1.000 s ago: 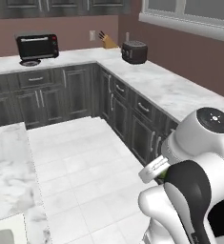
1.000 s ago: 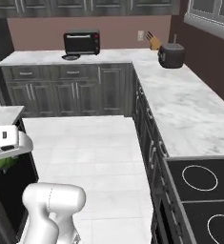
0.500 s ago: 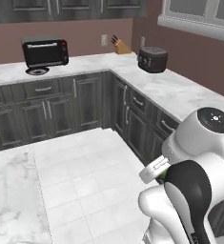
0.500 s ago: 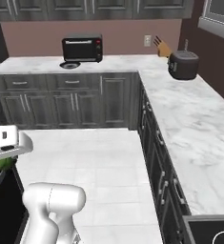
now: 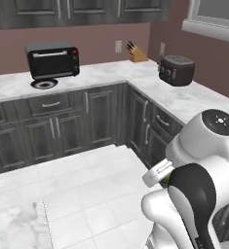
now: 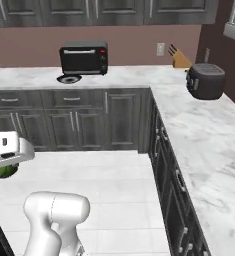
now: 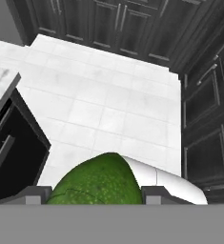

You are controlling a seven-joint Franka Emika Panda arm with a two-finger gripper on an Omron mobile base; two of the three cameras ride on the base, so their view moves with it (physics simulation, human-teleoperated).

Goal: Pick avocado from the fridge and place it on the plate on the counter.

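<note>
Hand view shows the avocado filling the gap between the two dark fingertips of the end effector, which is clamped tight on it, with white floor tiles and dark cabinet doors beyond. The pick looks done; the step in hand is the carry toward the plate.

Going left to right in the left base view: the toaster oven sits at the back left of the desk, and the plate lies just in front of it, near its left half. A knife block stands in the corner and a dark toaster on the right run. The arm is folded low at the lower right, well apart from the plate.

In the right base view the avocado peeks out green under the white hand at the far left edge, low over the floor. The plate lies far across the room, in front of the oven.

Next, I judge, the base must close in on that back stretch of desk, then the arm must lift the fruit above the stone edge, reach over the plate's centre and lower before letting go. A round fruit may roll, so a low release suits it.
</note>
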